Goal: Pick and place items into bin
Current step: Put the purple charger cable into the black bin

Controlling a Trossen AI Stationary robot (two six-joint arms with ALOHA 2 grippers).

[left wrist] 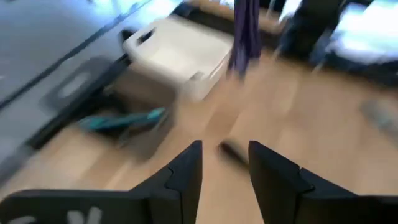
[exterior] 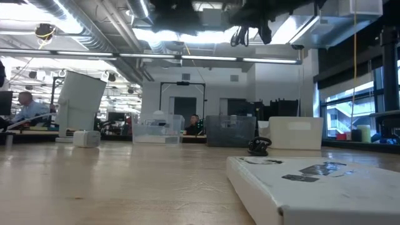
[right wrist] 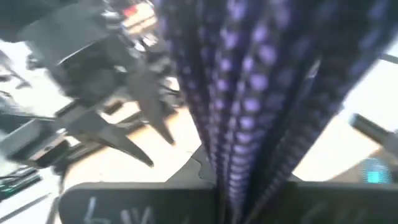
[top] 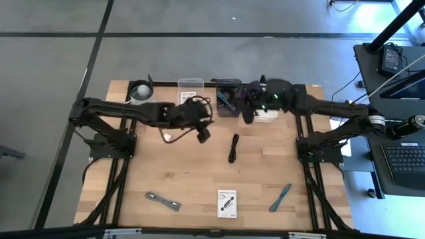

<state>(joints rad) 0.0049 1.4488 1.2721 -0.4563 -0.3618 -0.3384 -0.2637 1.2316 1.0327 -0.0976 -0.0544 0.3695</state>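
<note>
Right wrist view shows the right gripper (right wrist: 249, 186) clamped on a purple strap (right wrist: 249, 93) hanging lengthwise downward beside the dark bin (top: 228, 106), its ends cut off, while the left gripper (left wrist: 225, 177) hovers, fingers apart.

The pale wooden worktop (top: 199, 176) carries, along its far edge, a grey roll (top: 140, 92), a clear bin (top: 190, 87), a dark bin (top: 228, 99) and a white bin (top: 265, 114); a bundled black cable (top: 233, 148) lies near the middle, well apart from the rest. Along the near edge lie a grey strip (top: 163, 200), a white card (top: 227, 203) with black print and a teal tool (top: 279, 197), each apart from the others; in the low view the card fills the near right corner.
</note>
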